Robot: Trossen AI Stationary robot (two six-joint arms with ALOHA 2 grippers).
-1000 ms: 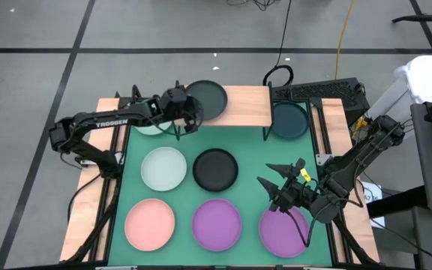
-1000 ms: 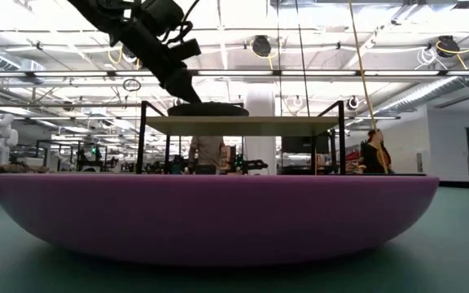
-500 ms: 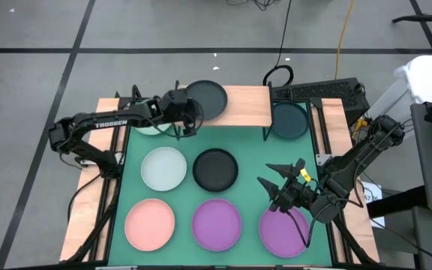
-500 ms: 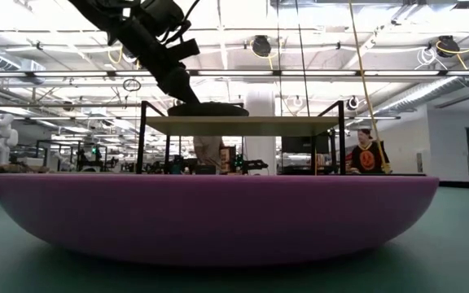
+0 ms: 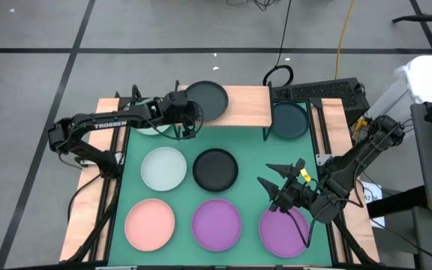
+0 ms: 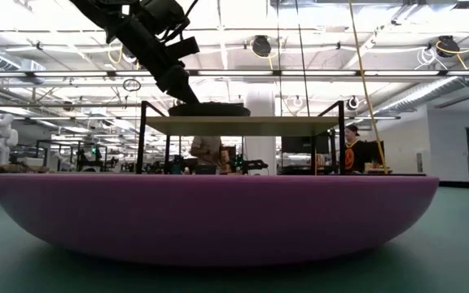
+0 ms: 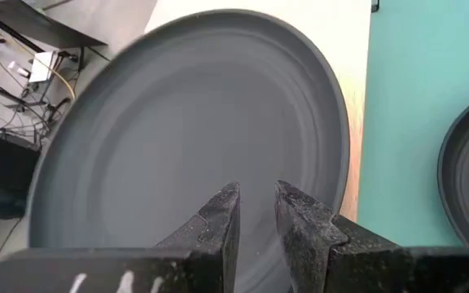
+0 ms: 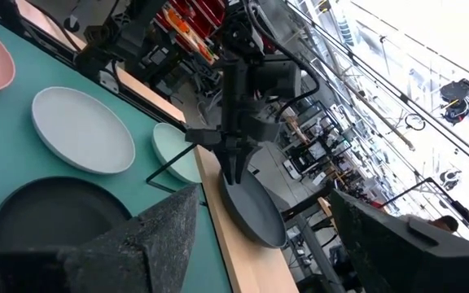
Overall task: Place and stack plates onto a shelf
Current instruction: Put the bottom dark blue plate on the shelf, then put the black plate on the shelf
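— Where is the left gripper [image 5: 190, 118] right now?

— At the near left corner of the shelf [image 5: 246, 106], its fingers [image 7: 218, 218] narrowed on the near rim of a dark plate [image 5: 205, 100] that lies flat on the shelf's left half. The wrist view shows the two fingertips close together over the plate's edge — whether they actually pinch the rim I cannot tell.

— And the low view?

— The arm comes down from the upper left and meets the dark plate [image 6: 208, 108] on top of the board, which stands on its thin black legs.

— The right gripper [image 5: 280, 180]?

— Hanging over the right side of the green mat [image 5: 253, 161], high above a purple plate [image 5: 284, 230], jaws spread wide with nothing between them.

— The other plates?

— A mint plate [image 5: 150, 127] lies by the shelf's left leg, partly under the left arm. A dark teal plate [image 5: 289, 120] sits to the right of the shelf. In the middle row are a pale plate [image 5: 163, 168] and a black plate [image 5: 215, 169]; in the front row a pink plate [image 5: 150, 223], then a second purple plate [image 5: 217, 223] beside the first.
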